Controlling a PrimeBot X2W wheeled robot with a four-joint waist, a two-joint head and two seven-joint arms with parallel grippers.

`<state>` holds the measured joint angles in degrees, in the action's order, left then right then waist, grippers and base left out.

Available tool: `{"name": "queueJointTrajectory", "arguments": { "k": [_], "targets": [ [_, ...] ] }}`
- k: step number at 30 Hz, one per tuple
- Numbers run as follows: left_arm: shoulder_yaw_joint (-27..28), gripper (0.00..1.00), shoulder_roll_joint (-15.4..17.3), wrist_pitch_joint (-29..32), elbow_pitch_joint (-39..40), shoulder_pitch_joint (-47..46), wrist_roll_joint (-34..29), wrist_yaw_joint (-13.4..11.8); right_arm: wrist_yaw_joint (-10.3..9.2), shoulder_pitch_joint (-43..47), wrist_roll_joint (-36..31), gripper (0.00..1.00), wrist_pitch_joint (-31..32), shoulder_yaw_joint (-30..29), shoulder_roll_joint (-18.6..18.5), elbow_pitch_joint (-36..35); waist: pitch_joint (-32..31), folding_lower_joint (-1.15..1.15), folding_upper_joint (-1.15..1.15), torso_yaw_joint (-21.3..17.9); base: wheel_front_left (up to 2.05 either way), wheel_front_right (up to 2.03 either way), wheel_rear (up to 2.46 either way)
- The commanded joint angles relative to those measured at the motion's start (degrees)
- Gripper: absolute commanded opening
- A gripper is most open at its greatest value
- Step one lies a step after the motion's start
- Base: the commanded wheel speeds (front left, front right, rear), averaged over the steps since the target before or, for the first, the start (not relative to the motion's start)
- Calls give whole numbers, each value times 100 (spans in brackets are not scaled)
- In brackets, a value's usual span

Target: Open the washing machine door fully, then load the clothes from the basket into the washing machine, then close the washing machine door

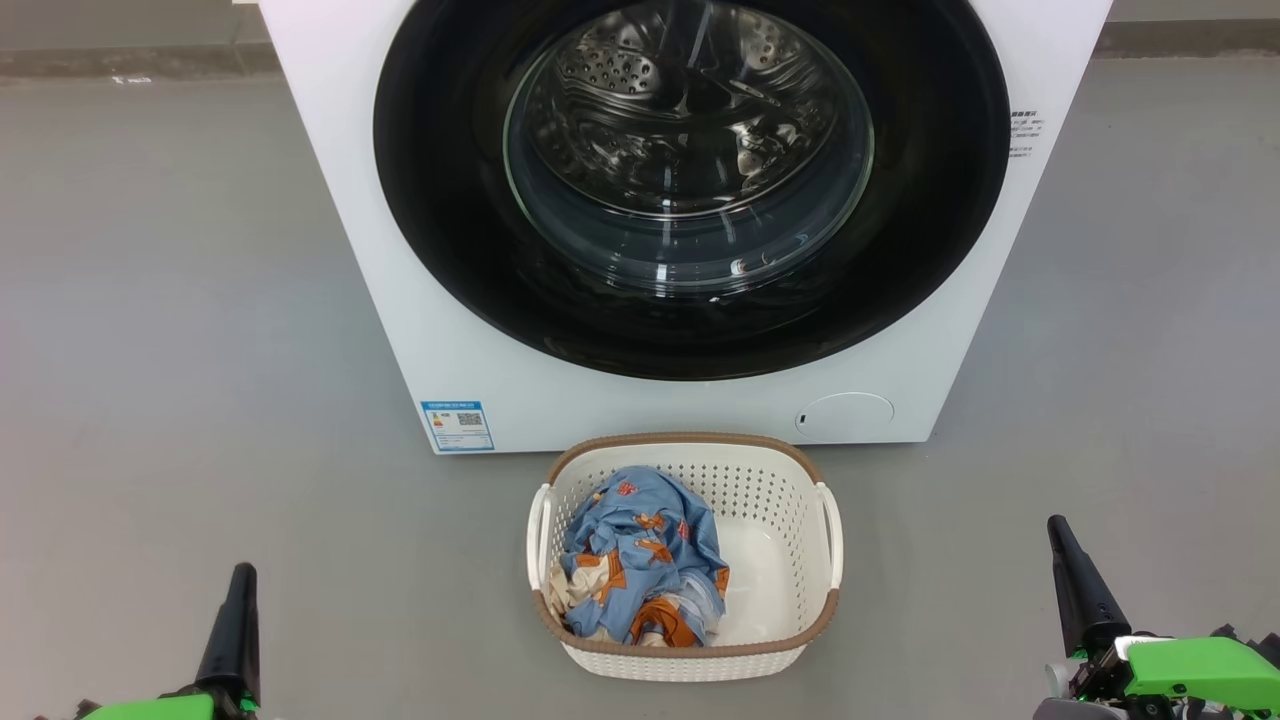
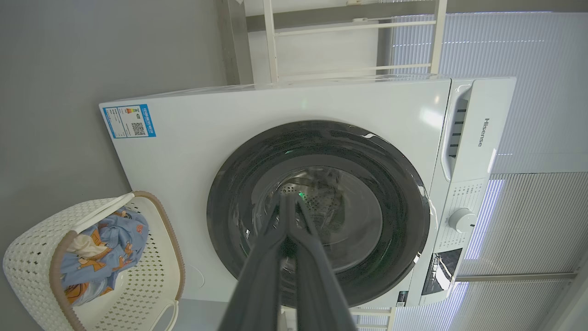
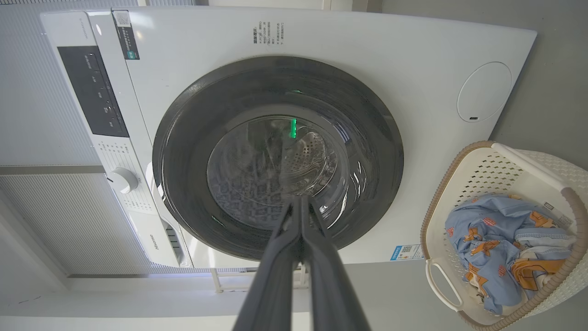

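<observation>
Basket (image 1: 760,480) just before closed door (image 1: 440,200)

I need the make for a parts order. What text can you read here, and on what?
"Hisense": washing machine, on its panel.
Blue sticker, with QR code: too small to read.
Grey print on the front: too small.
Black sticker: too small.

Smooth grey floor (image 1: 150,300) meeting a darker skirting strip (image 1: 120,62) at the far wall; a white tubular rack (image 2: 271,46) and pale ribbed panels (image 2: 528,115) stand behind, lit bluish
</observation>
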<state>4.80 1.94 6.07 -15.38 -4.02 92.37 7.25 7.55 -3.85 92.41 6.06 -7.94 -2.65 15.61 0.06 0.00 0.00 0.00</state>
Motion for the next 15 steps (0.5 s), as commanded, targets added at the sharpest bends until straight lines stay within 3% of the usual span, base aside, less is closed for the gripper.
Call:
{"name": "queueJointTrajectory", "arguments": {
  "k": [1,15],
  "targets": [
    [182,0,94,48,108,-249,-28,24,-6,-265,-31,0,47,134,-24,-132,0,0,0,0,0,0,0],
    [182,0,94,48,108,-249,-28,24,-6,-265,-31,0,48,134,-24,-132,0,0,0,0,0,0,0]
  ]
}}
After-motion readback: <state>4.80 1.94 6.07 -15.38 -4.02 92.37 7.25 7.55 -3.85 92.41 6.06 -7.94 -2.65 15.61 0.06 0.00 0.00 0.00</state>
